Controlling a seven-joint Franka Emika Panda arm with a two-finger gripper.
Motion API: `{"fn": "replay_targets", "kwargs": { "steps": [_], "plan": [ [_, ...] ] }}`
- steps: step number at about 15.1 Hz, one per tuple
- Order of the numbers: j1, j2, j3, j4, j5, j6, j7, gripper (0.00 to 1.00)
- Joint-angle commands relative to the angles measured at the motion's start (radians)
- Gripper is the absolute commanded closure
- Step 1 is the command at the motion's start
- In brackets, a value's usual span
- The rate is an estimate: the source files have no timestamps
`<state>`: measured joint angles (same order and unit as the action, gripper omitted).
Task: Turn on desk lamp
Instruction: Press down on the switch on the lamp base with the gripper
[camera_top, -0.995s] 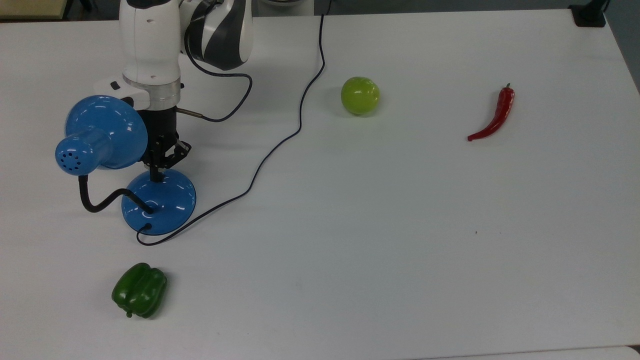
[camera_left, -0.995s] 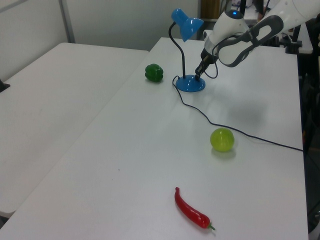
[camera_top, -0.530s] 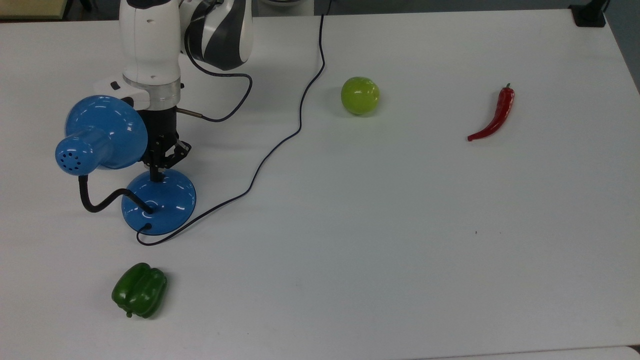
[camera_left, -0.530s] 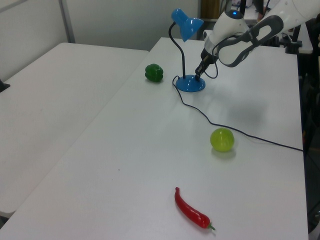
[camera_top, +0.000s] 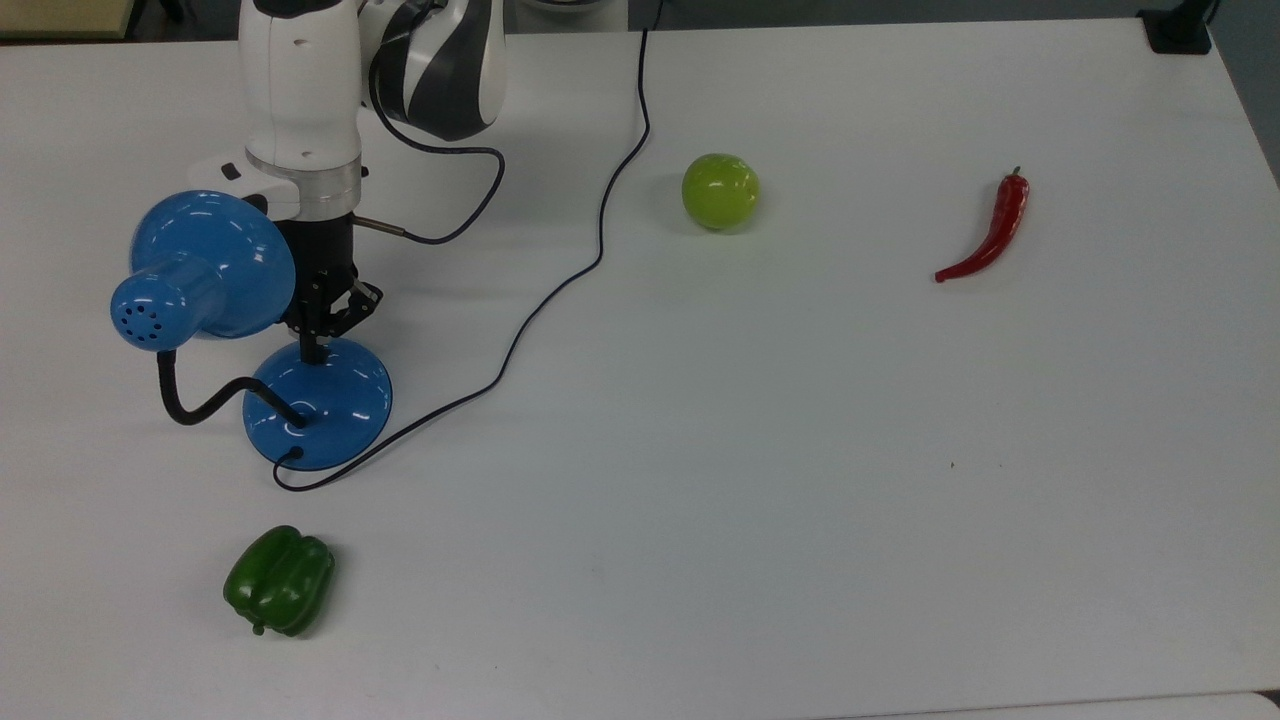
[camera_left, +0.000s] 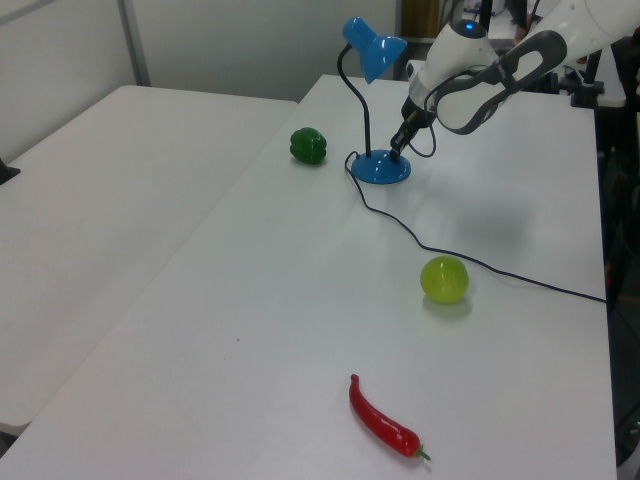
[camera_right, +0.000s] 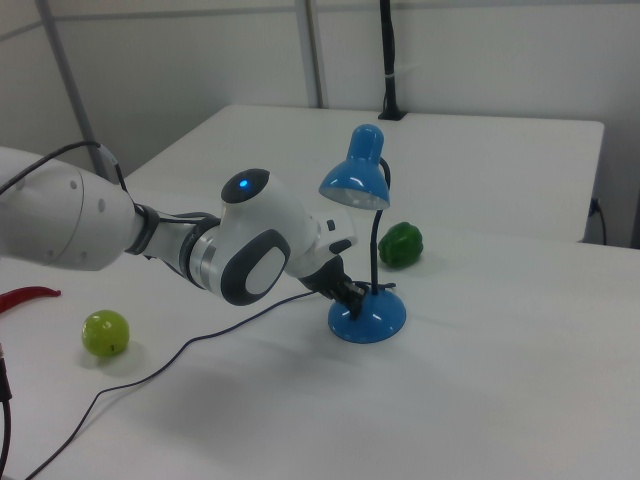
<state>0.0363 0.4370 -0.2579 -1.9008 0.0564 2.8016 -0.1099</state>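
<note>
Starting at the single gripper (camera_top: 312, 348) (camera_left: 397, 152) (camera_right: 352, 296): black, slim, hung from the white arm (camera_top: 300, 90) and pointing down. Fingers drawn together to one narrow tip, with nothing clasped between them. Tip set against the far edge of the round blue base (camera_top: 335, 405), as the top view shows it; cannot tell whether pressing or merely touching.

Moving out to the one desk lamp (camera_top: 320, 400) (camera_left: 380, 170) (camera_right: 370, 318), standing upright near the top view's left edge. Counting its parts: one domed base, one black gooseneck (camera_top: 195, 410) bending out toward the top view's left and up, one glossy blue cone shade (camera_top: 215, 265) hanging over the table beside the gripper's wrist. Not visibly lit in the right view. One thin black cord (camera_top: 560, 290) leaving the near rim of the base, looping, then running across the table and off the top view's upper edge.

Further out on the white table (camera_top: 800, 450), three pieces of produce, all well apart:
- one green bell pepper (camera_top: 279, 580) (camera_left: 309, 145) (camera_right: 401, 244), near the lamp, below it in the top view;
- one round yellow-green fruit (camera_top: 720, 190) (camera_left: 444, 279) (camera_right: 105, 333), just beyond the cord on the top view's right;
- one red chilli (camera_top: 990, 235) (camera_left: 382, 420) (camera_right: 25, 296), farthest toward the top view's right.

One second white table (camera_left: 90, 200) alongside, on the left view's left.
</note>
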Motion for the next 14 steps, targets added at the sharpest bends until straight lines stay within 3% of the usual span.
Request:
{"fn": "replay_targets", "kwargs": {
  "steps": [1,14],
  "plan": [
    [-0.002,0.023,0.000,-0.018,0.010,0.018,-0.001,1.00],
    [-0.012,0.042,0.002,-0.017,0.011,0.021,-0.002,1.00]
  ]
}}
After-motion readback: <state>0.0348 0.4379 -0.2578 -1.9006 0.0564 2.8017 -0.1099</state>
